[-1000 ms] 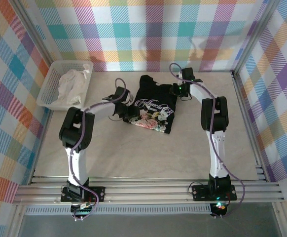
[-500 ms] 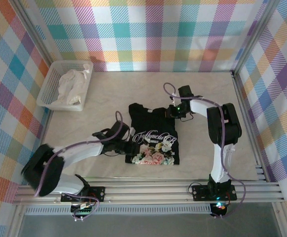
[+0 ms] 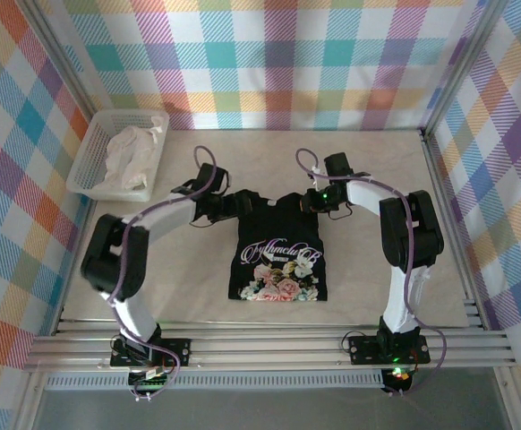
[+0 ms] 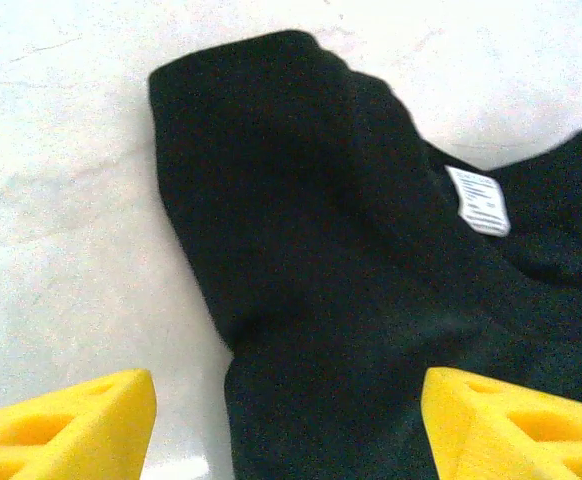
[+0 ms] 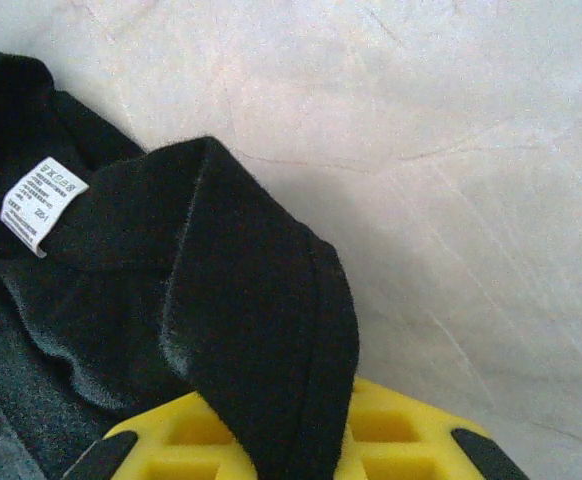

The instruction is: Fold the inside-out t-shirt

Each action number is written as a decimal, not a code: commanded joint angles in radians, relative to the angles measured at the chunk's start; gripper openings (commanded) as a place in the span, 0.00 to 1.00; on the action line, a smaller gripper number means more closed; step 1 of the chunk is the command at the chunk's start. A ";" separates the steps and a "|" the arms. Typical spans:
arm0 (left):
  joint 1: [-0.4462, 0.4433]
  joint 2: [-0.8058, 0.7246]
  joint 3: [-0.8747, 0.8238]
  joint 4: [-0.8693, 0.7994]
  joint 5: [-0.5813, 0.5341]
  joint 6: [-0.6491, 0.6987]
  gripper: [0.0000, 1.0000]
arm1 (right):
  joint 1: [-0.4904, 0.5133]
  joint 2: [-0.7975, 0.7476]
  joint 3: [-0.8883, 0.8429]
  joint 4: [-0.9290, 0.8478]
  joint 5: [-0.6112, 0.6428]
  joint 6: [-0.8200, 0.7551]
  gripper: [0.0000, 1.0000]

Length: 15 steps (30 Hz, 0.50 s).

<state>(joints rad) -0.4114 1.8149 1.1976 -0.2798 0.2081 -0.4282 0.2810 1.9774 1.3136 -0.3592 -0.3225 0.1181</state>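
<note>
Bright, even overhead light leaves faint shadows on the pale marbled tabletop point(image 3: 189, 278). Both wrist views are soft; the tabletop glares near white at the left wrist, and the black fabric t-shirt point(image 4: 321, 250) swallows detail.

Table point(image 3: 198, 296): pale marbled top, metal rails point(image 3: 269, 345) along near edge. Black t-shirt point(image 3: 278, 260) lying roughly mid-table, collar toward far wall, hem toward near edge; white script and floral print face up (white label point(image 4: 479, 200) showing inside neck). One sleeve flat on surface, other raised off it. White mesh basket point(image 3: 81, 161) at far left corner, well apart from t-shirt, white cloth point(image 3: 128, 157) bunched inside.
</note>
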 commanded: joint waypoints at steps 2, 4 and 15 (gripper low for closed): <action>0.004 0.108 0.097 -0.055 -0.002 0.047 0.71 | -0.006 0.011 0.027 0.015 0.002 -0.006 0.17; 0.002 0.143 0.121 -0.078 -0.004 0.051 0.72 | -0.007 0.013 0.027 0.015 0.000 -0.007 0.17; -0.071 0.219 0.136 -0.011 0.082 0.027 0.70 | -0.007 0.034 0.018 0.042 -0.011 0.002 0.17</action>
<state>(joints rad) -0.4496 1.9926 1.3174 -0.3046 0.2253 -0.3992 0.2810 1.9949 1.3148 -0.3477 -0.3233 0.1188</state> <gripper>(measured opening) 0.709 0.174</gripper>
